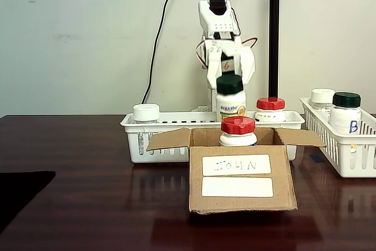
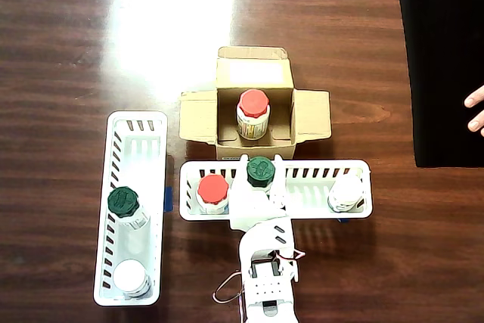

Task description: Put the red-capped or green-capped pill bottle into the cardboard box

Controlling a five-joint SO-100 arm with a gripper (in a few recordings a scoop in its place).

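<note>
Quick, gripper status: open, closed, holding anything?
Gripper: closed on the green-capped pill bottle, held above the white basket, behind the cardboard box.

The pill bottle [image 1: 230, 99] is white with a dark green cap. The cardboard box [image 1: 241, 183] is brown with two white labels. The baskets [image 1: 170, 126] are white, and the bench [image 1: 88, 204] is dark reddish-brown woodgrain.

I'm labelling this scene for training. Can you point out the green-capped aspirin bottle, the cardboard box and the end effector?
pill bottle [image 1: 230, 84], fixed view: on its dark green cap.
cardboard box [image 1: 241, 200], fixed view: bare front wall below the labels.
end effector [image 2: 259, 175], overhead view: between the fingertips, at the bottle's cap.
</note>
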